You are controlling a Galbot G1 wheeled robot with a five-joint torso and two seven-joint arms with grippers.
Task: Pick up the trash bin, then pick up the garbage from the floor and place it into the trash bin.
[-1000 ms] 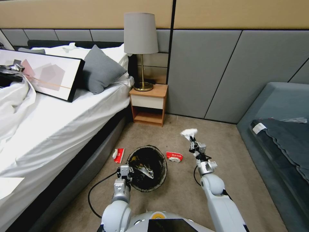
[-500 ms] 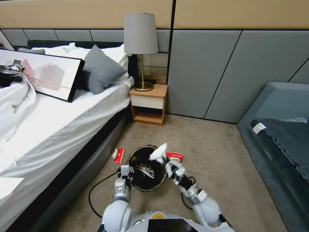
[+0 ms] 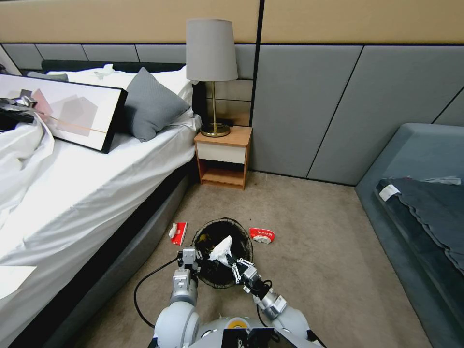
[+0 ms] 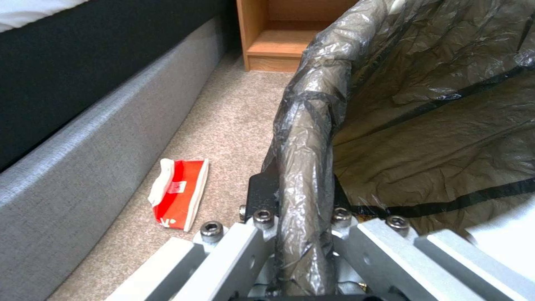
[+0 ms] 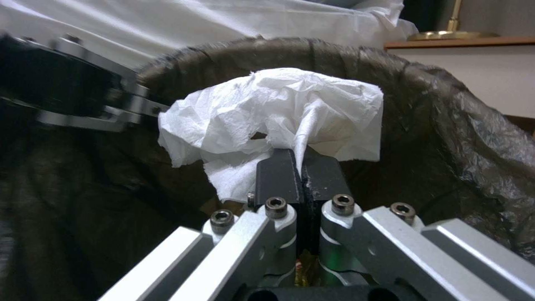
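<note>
Since a second ago the right arm has swung in from out over the carpet at about 2 o'clock of the bin and folded back toward the robot, so the right gripper (image 3: 231, 262) now sits above the near edge of the trash bin (image 3: 244, 237), its jaws pressed together on a crumpled white tissue (image 3: 221, 250). From the right wrist view the black pads (image 5: 278, 173) pinch one fold of the tissue (image 5: 267, 117), which billows above them with the dark bag liner (image 5: 462, 125) behind. The tissue hangs over the bin's open mouth; whether it touches the litter inside I can't quite make out.

The left gripper (image 3: 188, 257) holds the bin at its 9 o'clock rim, jaws clamped on the bag-wrapped lip (image 4: 304, 167), one finger either side of it.

On the carpet (image 3: 328, 241), a red-and-white packet (image 3: 178, 233) lies at the bin's 9 o'clock, between the bin and the grey bed base (image 3: 140, 232). A second red packet (image 3: 261, 235) lies just beside the bin at about 2 o'clock. At 12 o'clock, well beyond the bin, stands the wooden nightstand (image 3: 224, 157) with its lamp (image 3: 211, 72).
</note>
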